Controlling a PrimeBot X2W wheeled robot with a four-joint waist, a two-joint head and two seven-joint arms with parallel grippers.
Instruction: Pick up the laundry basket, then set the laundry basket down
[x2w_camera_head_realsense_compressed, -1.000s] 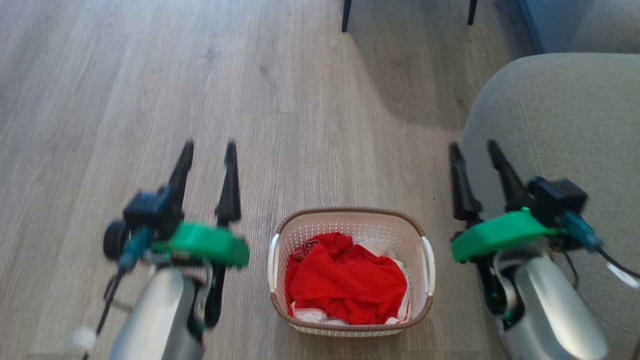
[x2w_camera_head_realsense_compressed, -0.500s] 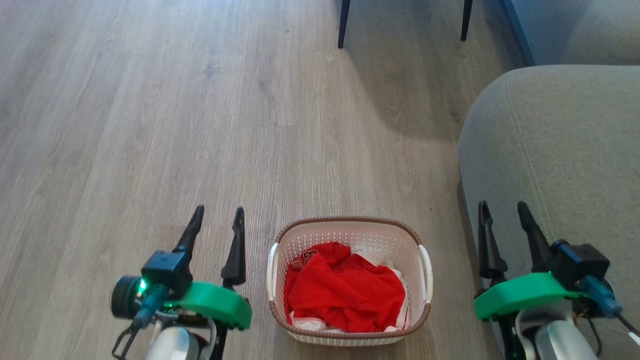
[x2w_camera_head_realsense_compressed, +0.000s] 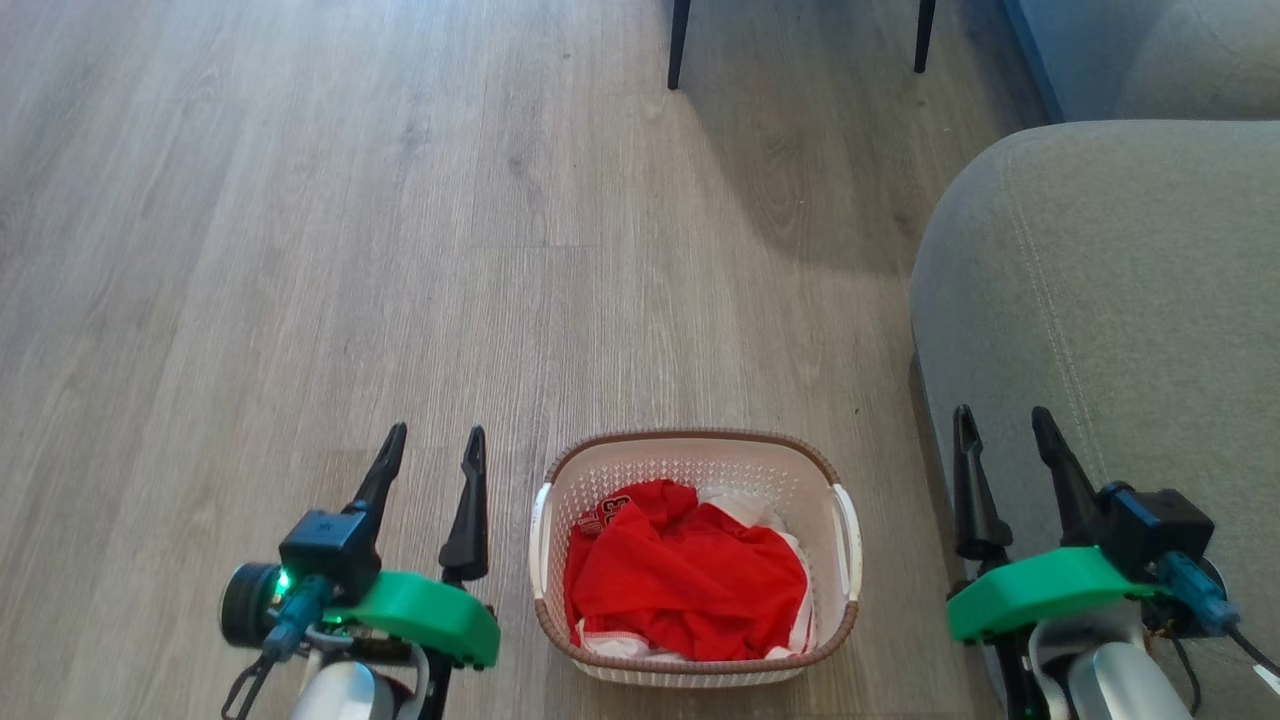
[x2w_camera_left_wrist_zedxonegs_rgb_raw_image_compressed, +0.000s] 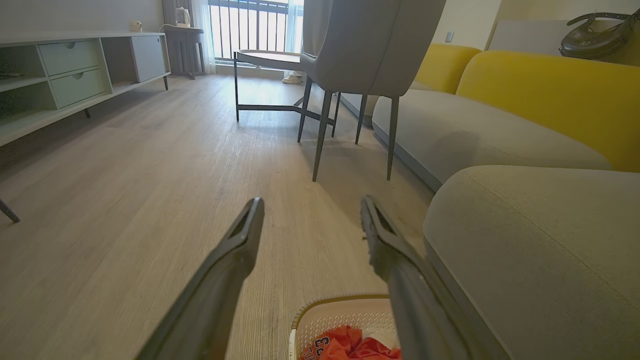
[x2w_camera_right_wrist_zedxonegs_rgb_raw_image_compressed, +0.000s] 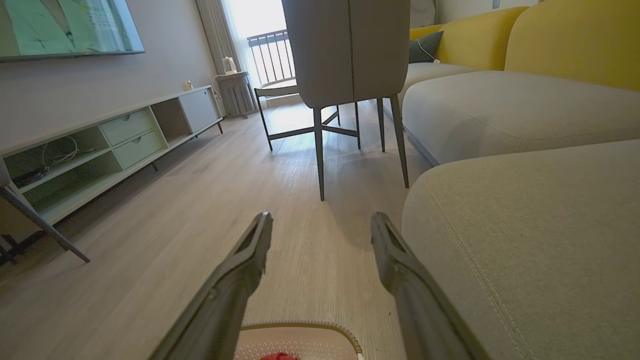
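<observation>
Head view: the basket sits on the floor with red cloth inside. The left pincer hangs just left of it, the right pincer well to its right by the sofa. Both are spread open, empty and off the basket.

Left wrist view: 2 parted fingers above the basket's rim.

Right wrist view: fingers apart, holding nothing, with the basket's far rim below.

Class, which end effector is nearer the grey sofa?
Right. The right end effector hangs at the grey sofa; the left end effector is beyond the laundry basket.
</observation>
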